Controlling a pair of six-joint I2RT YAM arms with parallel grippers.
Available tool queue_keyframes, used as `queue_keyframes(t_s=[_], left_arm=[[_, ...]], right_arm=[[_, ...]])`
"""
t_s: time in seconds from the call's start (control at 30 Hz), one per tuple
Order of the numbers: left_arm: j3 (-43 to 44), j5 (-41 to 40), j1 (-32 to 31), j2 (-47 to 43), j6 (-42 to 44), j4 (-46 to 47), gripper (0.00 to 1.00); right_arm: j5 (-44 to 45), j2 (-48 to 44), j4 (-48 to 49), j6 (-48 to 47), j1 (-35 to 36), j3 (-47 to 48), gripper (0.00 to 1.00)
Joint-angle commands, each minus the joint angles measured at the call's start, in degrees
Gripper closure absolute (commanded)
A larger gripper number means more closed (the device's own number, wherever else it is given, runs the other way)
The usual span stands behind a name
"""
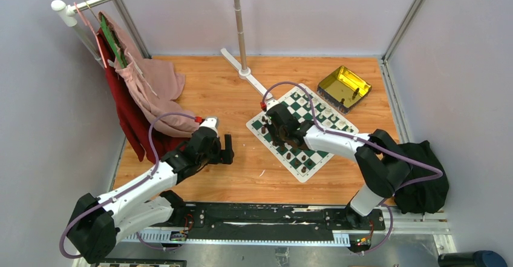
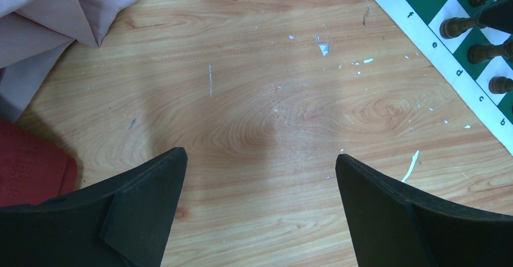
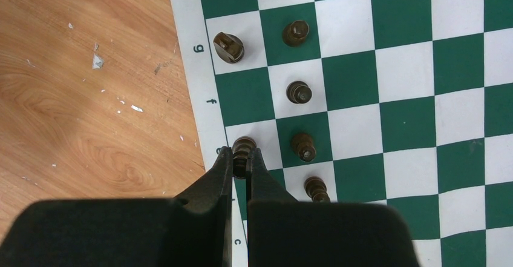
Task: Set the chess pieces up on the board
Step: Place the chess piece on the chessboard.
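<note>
Right pincer clamped on a small dark brown chess piece, on a square along the lettered border of the green-and-white checked board mat. Other dark brown pieces stand close alongside, on the board's next squares. Left pincer spread wide above bare wooden surface, off that lettered border. Shiny gold rectangular tin beyond the board's far corner. Pink and red garments lie well apart from the board, past the left pincer.

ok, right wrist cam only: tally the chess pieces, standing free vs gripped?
Dark brown pieces standing free on the board: 6 (one cut off by the top edge)
Dark brown piece between the shut fingers of the right gripper: 1
Total: 7
</note>
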Motion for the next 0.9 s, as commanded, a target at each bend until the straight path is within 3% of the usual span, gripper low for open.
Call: queue_keyframes(t_s=[0.0,0.37,0.7,0.87], left_arm=[[-0.9,0.5,0.2,0.5,0.5,1.5,0.00],[-1.0,1.4,0.4,1.6,0.7,2.2,0.00],[-0.9,1.8,0.6,2.0,0.8,2.7,0.00],[-0.8,1.7,0.6,1.9,0.8,2.6,0.00]], right_arm=[[0.9,0.8,0.6,-0.8,-0.7,-0.7,1.00],[0.7,1.6,0.1,-0.9,-1.2,-0.3,0.99],[0.6,1.1,-0.8,-1.2,-1.2,-0.3,0.73],[0.4,0.1,-1.6,-1.8,-1.2,0.6,0.70]])
